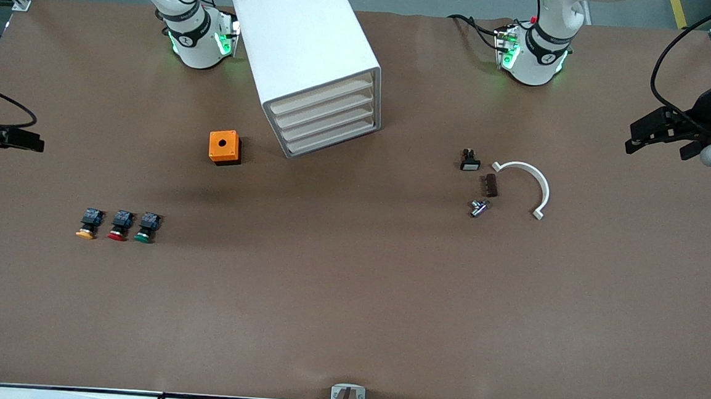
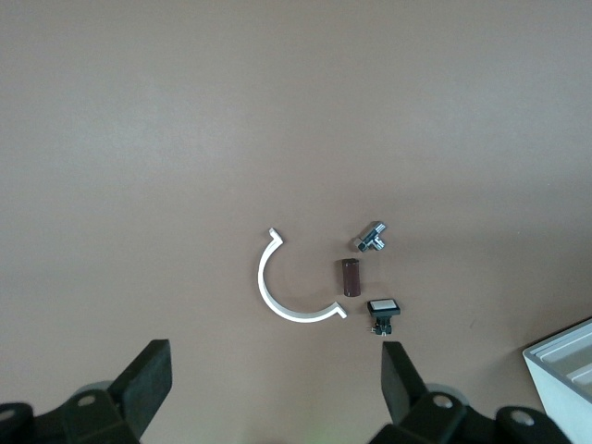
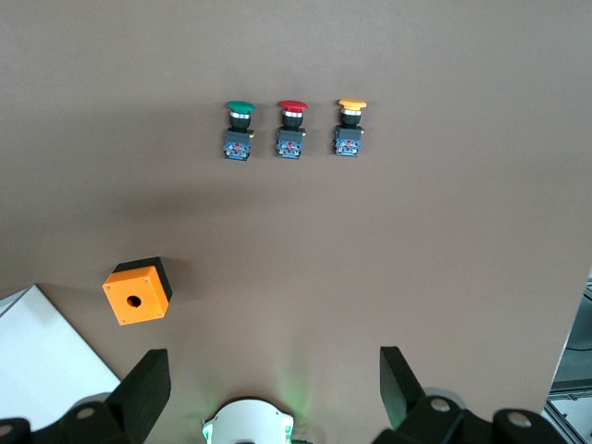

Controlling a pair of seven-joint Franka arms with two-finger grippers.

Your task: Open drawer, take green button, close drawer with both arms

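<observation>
Cabinet: the white cabinet point(image 1: 307, 55) sits at 12 o'clock on the brown table point(image 1: 349, 310), with four cream drawers stacked in its face
Drawer: the third drawer point(image 1: 329, 129) from the top is pushed all the way in
Green button: the green button point(image 1: 146, 228) lies at 8 o'clock from the cabinet, last in a row with the red button point(image 1: 119, 226) and the yellow button point(image 1: 88, 224), close together
Orange box: an orange box point(image 1: 223, 147) with a round hole on top sits between the cabinet and the row
Small parts: a white curved clip point(image 1: 528, 185), a brown block point(image 1: 491, 185), a metal fitting point(image 1: 478, 207) and a small black switch point(image 1: 469, 161) lie together at 3 o'clock from the cabinet
Left gripper: the left gripper point(image 2: 276, 379) waits up high over its end of the table, fingers wide apart, holding nothing
Right gripper: the right gripper point(image 3: 275, 387) moves up high over its end, fingers wide apart, holding nothing
</observation>
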